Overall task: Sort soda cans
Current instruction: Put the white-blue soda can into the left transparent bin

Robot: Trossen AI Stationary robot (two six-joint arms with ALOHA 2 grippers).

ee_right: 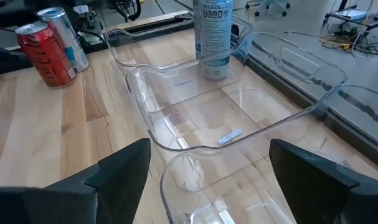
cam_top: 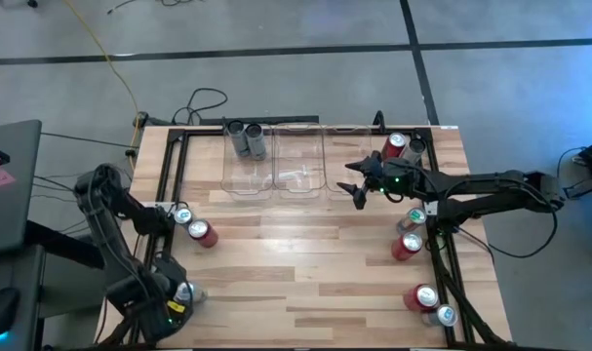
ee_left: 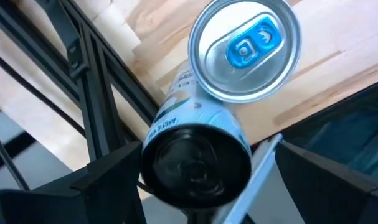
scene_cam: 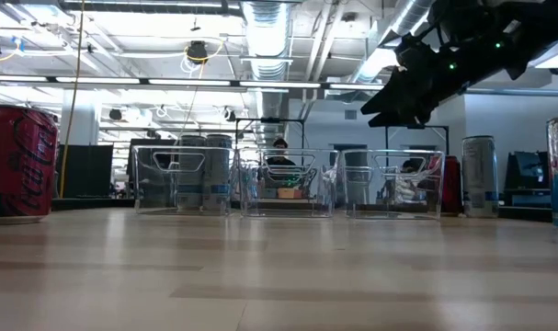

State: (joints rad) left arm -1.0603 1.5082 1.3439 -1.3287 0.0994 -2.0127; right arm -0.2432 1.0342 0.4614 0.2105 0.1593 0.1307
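Cans lie scattered around the table [cam_top: 305, 263] edges. Left side: a red can [cam_top: 202, 234] lies just beside a silver-blue can [cam_top: 182, 215], both near the left frame rail. At the near left corner, a silver can [ee_left: 229, 81] with a blue tab is right in front of the left gripper [cam_top: 169, 310]. In the left wrist view a dark-topped light-blue can sits between the two dark fingers [ee_left: 83, 186]; jaws are spread, and whether the pads touch it cannot be told.

Two grey cans [cam_top: 247, 139] stand in the leftmost bin [cam_top: 239, 185] at the far edge. The middle bin [cam_top: 297, 180] and right bin [cam_top: 339, 185] stand side by side next to it, all three clear plastic.

Right side: a red can [cam_top: 394, 146] and a dark can [cam_top: 415, 148] stand at the far right corner. Midway down the right edge, a green-topped can [cam_top: 413, 218] stands above a red can [cam_top: 406, 246]. At the near right corner, a red can [cam_top: 422, 297] lies touching a silver can [cam_top: 445, 315].

Right gripper [cam_top: 359, 187] hangs above the right bin, clear of the table in the low view. Its fingers [ee_right: 123, 171] are spread wide and hold nothing; the bins and a tall silver-blue can [ee_right: 212, 34] show beyond them.
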